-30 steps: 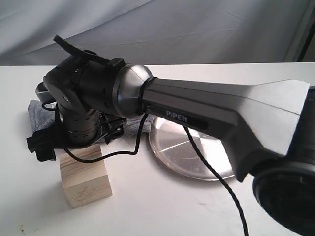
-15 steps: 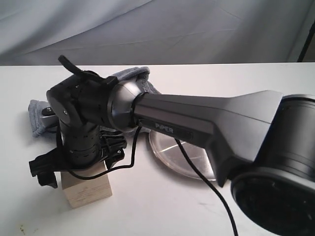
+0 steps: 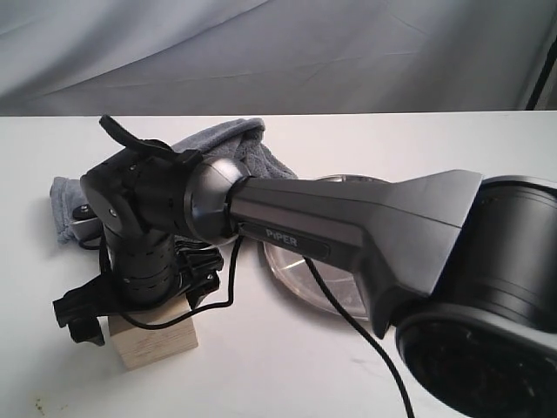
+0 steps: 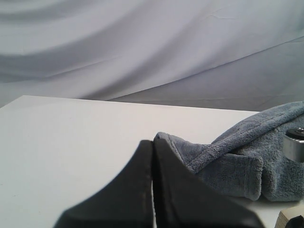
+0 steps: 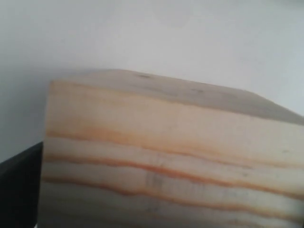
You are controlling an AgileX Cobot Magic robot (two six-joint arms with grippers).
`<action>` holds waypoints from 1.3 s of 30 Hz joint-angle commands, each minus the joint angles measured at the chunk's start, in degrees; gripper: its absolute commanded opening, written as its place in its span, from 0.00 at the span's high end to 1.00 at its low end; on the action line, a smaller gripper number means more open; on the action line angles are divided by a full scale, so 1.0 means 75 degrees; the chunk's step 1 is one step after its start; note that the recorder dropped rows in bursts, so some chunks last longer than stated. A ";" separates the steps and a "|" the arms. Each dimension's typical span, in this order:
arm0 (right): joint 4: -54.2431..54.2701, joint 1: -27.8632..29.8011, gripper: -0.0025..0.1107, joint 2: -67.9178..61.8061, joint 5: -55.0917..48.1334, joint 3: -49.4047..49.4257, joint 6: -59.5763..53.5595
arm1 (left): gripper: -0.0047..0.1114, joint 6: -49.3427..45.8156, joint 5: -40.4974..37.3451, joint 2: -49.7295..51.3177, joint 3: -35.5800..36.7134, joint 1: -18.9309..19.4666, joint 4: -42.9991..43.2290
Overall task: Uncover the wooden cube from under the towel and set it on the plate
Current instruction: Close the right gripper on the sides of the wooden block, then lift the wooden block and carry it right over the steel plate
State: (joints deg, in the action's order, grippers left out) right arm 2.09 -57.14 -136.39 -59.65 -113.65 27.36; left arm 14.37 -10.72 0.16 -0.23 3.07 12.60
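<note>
The wooden cube (image 3: 155,341) stands uncovered on the white table at the front left, and its grained face (image 5: 161,156) fills the right wrist view. My right gripper (image 3: 130,320) hangs open, low over the cube's top, with one dark finger (image 5: 19,190) beside the cube's edge; the other finger is hidden. Behind the arm the blue-grey towel (image 3: 222,144) lies bunched, and it also shows in the left wrist view (image 4: 247,156). The steel plate (image 3: 291,274) lies right of the cube, mostly hidden by the arm. My left gripper (image 4: 153,156) is shut and empty, high over the table near the towel.
The right arm's thick grey link (image 3: 348,235) and its black cable (image 3: 365,344) cross over the plate. A grey cloth backdrop (image 3: 348,52) hangs behind the table's far edge. White tabletop (image 4: 71,137) stretches away on the left arm's side.
The right arm's wrist has sunk lower onto the cube, hiding more of its top. The arm has swung so more of the towel shows behind it. The cube has not moved.
</note>
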 commanded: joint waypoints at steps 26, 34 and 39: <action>-0.1082 0.0410 0.89 0.1228 -0.0825 0.0027 -0.0682 | 0.96 0.0021 0.0029 -0.0021 0.0031 0.0005 0.0005; -0.1581 0.0939 0.89 0.1732 -0.1237 0.0027 -0.0842 | 0.96 0.0021 0.0029 -0.0021 0.0031 0.0005 0.0005; -0.1983 0.1230 0.89 0.1998 -0.1376 0.0040 -0.0861 | 0.96 0.0021 0.0029 -0.0021 0.0031 0.0005 0.0005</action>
State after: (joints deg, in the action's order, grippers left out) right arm -10.38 -49.21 -123.62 -69.78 -113.21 21.63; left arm 14.37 -10.72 0.16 -0.23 3.07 12.60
